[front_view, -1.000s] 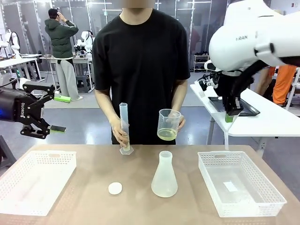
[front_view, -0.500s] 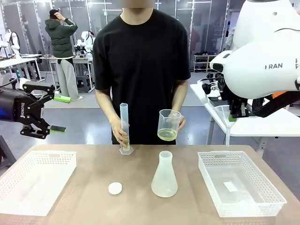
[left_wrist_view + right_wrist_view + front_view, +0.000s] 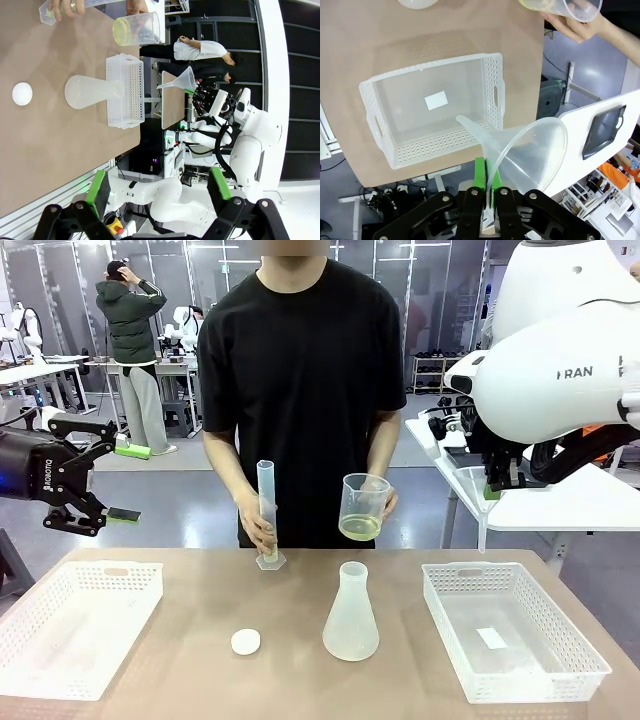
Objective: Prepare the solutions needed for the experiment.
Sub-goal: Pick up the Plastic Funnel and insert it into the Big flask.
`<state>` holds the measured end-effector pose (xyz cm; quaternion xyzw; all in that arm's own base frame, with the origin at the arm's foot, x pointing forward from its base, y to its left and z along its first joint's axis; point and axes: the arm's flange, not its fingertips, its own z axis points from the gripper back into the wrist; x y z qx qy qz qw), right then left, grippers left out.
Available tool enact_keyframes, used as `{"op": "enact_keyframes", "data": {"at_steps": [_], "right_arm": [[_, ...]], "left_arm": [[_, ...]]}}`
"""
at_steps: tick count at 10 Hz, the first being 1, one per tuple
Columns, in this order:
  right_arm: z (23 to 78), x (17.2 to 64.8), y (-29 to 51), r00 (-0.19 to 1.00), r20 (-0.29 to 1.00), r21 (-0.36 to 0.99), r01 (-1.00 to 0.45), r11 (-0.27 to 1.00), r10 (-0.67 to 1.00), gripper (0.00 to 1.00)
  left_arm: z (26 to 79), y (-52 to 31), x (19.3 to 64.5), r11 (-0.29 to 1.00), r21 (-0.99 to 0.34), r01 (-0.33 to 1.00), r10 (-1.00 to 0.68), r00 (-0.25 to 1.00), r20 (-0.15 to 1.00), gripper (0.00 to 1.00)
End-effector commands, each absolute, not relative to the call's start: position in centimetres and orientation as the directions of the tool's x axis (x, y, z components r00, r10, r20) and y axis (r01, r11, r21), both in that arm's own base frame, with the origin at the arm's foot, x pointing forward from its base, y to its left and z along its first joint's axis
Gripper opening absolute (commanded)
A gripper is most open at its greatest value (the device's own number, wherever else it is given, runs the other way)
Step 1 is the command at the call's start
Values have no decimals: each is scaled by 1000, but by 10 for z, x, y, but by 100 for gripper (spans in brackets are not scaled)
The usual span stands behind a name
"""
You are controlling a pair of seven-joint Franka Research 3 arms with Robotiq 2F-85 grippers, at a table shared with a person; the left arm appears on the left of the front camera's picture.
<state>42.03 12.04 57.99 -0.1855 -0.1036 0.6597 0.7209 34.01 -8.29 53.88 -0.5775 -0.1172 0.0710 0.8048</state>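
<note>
While the left end effector [image 3: 128, 483] hangs wide open and empty at far left, the person steadies a cylinder [image 3: 265, 510] on the desk [image 3: 200, 640]. Their other hand holds a beaker [image 3: 362, 502] with the solutions [image 3: 358, 529] beyond the flask [image 3: 351, 615]. The right end effector [image 3: 497, 483] pinches a funnel [image 3: 474, 483].

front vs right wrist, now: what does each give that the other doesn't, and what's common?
Front adds: open left gripper, a person's hand on the graduated cylinder, white cap, left basket. Right wrist adds: the right gripper shut, green pads pinching the funnel by its rim. Shared: funnel, right basket, beaker of yellow-green liquid held up by the person.
</note>
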Motion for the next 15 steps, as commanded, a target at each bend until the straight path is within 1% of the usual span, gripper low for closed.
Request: {"op": "enact_keyframes", "data": {"at_steps": [1, 3, 4, 5, 6, 8, 10, 11, 12, 15], "right_arm": [[584, 422, 121, 110, -107, -402, -914, 58, 988, 0], [584, 422, 121, 110, -107, -402, -914, 58, 988, 0], [581, 420, 121, 106, -95, -404, -913, 59, 990, 3], [571, 418, 130, 27, -114, -422, -907, -23, 993, 3], [568, 404, 156, -103, -134, -441, -884, -153, 986, 3], [569, 373, 188, -262, -112, -488, -826, -283, 959, 3], [576, 341, 204, -393, -108, -554, -739, -383, 913, 3], [579, 325, 212, -500, -91, -573, -681, -456, 861, 3], [580, 316, 219, -542, -76, -578, -660, -480, 837, 3], [570, 314, 231, -630, -60, -621, -584, -522, 775, 3]], "left_arm": [[540, -87, 340, 296, -955, 16, 253, 963, 95, 100], [540, -87, 340, 296, -955, 16, 253, 963, 95, 100], [540, -87, 340, 296, -955, 16, 253, 963, 95, 100], [540, -87, 340, 296, -955, 16, 253, 963, 95, 100], [540, -87, 340, 296, -955, 16, 253, 963, 95, 100], [540, -87, 340, 296, -955, 16, 253, 963, 95, 100], [540, -87, 340, 296, -955, 16, 253, 963, 95, 100], [540, -87, 340, 296, -955, 16, 253, 963, 95, 100], [540, -87, 340, 296, -955, 16, 253, 963, 95, 100], [540, -87, 340, 296, -955, 16, 253, 963, 95, 100]]}}
